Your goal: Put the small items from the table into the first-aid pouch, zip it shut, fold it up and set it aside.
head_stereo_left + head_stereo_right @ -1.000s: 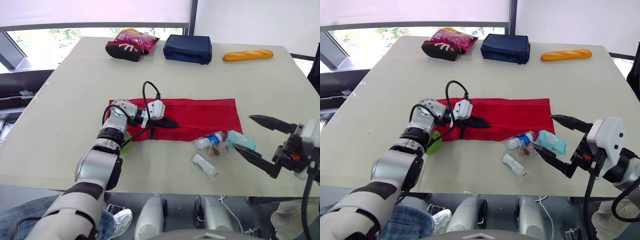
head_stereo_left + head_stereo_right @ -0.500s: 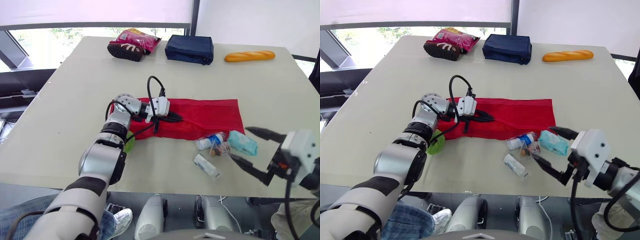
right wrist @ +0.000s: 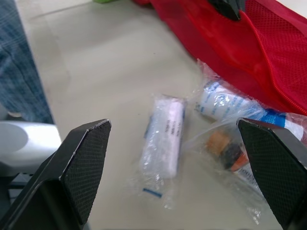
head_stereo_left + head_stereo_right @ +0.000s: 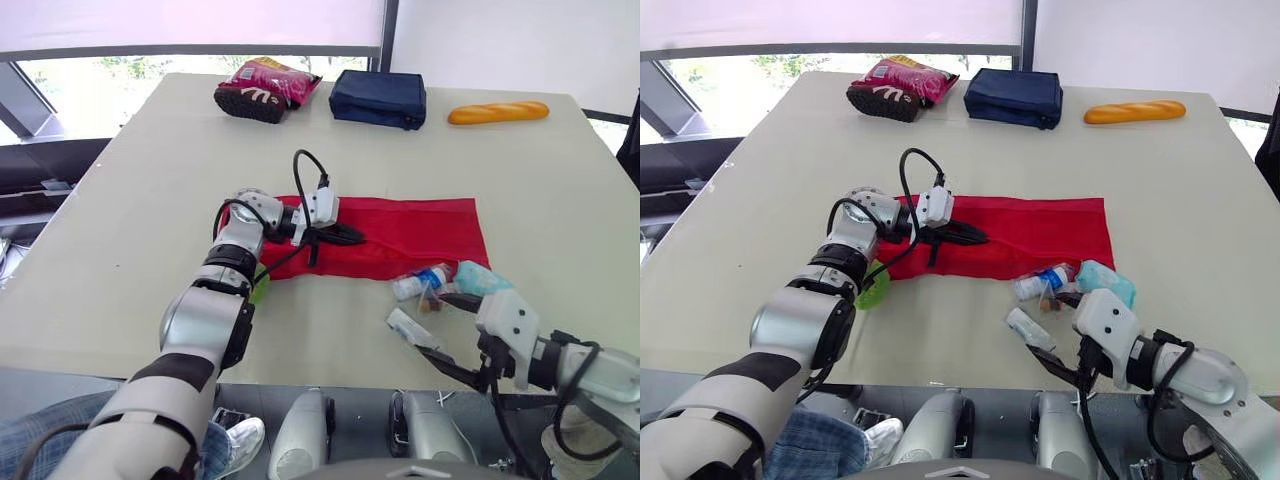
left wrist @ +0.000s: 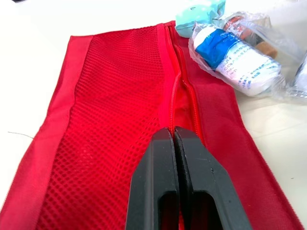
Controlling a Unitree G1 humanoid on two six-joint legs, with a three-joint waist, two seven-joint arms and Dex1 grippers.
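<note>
The red first-aid pouch [image 4: 410, 235] lies flat and unfolded in the middle of the table. My left gripper [image 4: 347, 237] rests on its left part, shut on the fabric at the zipper line [image 5: 180, 96], which gapes a little beyond the tips. Several small items lie off the pouch's near right corner: a white wrapped roll [image 3: 163, 141], a blue-labelled bandage [image 4: 420, 282] in plastic, a small bag with an orange piece [image 3: 223, 146] and a teal packet [image 4: 482, 278]. My right gripper [image 4: 432, 322] is open, low at the table's near edge, its fingers [image 3: 81, 167] either side of the white roll.
A green item [image 4: 258, 290] lies beside my left forearm. Along the far edge sit a pink snack bag [image 4: 265, 88], a navy bag [image 4: 378, 97] and a baguette [image 4: 498, 112]. Bare tabletop [image 4: 150, 200] stretches to the left of the pouch.
My right gripper has swung in from the right and dropped low, so its open fingers now flank the white roll. The left gripper has stayed on the pouch.
</note>
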